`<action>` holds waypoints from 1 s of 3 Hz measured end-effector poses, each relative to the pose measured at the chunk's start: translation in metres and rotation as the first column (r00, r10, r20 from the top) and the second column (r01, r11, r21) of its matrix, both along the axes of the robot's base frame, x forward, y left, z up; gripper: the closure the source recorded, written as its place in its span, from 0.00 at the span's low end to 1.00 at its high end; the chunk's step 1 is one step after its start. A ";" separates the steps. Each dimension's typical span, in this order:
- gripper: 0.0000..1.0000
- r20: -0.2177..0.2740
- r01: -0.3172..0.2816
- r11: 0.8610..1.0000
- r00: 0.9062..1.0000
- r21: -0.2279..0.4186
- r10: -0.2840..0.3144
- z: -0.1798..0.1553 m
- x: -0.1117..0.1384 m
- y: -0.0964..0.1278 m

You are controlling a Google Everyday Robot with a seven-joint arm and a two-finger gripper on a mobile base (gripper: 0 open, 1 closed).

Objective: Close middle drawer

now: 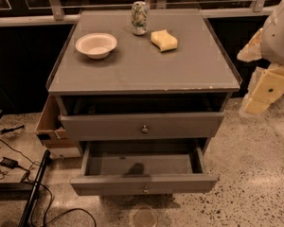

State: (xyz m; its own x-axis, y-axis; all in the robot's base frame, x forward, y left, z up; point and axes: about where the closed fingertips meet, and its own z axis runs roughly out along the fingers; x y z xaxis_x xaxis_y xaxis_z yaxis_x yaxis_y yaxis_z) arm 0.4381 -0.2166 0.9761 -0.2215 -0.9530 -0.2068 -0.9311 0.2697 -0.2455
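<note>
The grey cabinet [142, 65] stands in the middle of the view. The middle drawer [143, 184], with a low flat front and a small round knob [146, 189], is pulled far out and looks empty inside. Above it, the top drawer [142, 126], with a taller front, is open a little. The lowest drawer is hidden under the open middle drawer. My gripper [253, 106] is at the right edge on the cream-coloured arm [274, 37]. It hangs beside the cabinet's right front corner, higher than the top drawer and apart from it.
On the cabinet top stand a white bowl [96, 45], a can [139, 17] and a yellow sponge [164, 40]. A cardboard box [51, 126] sits against the cabinet's left side. Cables [9, 163] and a dark bar [35, 188] lie on the speckled floor at the left.
</note>
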 end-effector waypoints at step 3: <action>0.94 -0.065 0.018 0.974 0.998 0.225 -0.003 -0.156 -0.030 0.033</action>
